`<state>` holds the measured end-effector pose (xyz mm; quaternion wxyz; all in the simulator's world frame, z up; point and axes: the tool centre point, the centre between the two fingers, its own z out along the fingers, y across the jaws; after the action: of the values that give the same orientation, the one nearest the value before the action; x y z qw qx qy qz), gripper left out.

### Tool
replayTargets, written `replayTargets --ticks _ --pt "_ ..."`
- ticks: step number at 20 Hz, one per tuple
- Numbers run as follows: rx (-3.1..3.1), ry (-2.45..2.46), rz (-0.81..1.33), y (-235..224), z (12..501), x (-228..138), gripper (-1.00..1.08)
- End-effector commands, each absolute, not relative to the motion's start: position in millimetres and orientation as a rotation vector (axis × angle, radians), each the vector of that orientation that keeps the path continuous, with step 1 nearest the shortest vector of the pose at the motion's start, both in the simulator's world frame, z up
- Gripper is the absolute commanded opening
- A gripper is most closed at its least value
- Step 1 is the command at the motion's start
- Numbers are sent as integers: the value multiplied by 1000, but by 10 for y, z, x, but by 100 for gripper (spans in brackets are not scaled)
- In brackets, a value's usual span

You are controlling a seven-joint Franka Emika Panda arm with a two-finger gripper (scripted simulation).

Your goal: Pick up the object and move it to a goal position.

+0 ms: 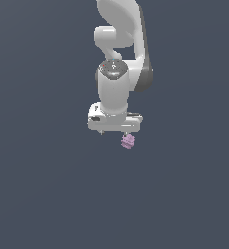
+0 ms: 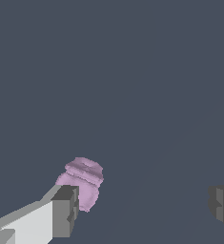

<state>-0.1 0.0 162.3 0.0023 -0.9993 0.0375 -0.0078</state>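
The object (image 1: 128, 141) is a tiny lilac lumpy piece lying on the dark grey surface, just below the gripper finger on the exterior view's right. My white gripper (image 1: 114, 132) points straight down and is open wide, with nothing between its fingers. In the wrist view the object (image 2: 83, 182) sits right against the tip of one grey finger pad (image 2: 65, 210), mostly beyond it rather than in the gap; whether they touch I cannot tell. The other finger pad (image 2: 223, 206) stands far off across the gap, and the gripper (image 2: 143, 208) holds nothing.
A plain dark grey surface fills both views. The white arm (image 1: 117, 82) rises from the gripper toward the top of the exterior view. No other objects, containers or goal marker show.
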Motion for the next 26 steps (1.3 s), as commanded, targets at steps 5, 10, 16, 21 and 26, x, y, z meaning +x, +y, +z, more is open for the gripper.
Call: replayTargets --ticks 5,10,16,21,26 --pt "-3123 281 -17 218 1417 -98 100" --pt "-3106 436 -10 411 1230 -204 100" --pt "-3083 588 -4 590 1053 -322 100" --pt "-3068 670 -2 684 958 -392 100" --pt "-3059 714 0 732 909 -430 100"
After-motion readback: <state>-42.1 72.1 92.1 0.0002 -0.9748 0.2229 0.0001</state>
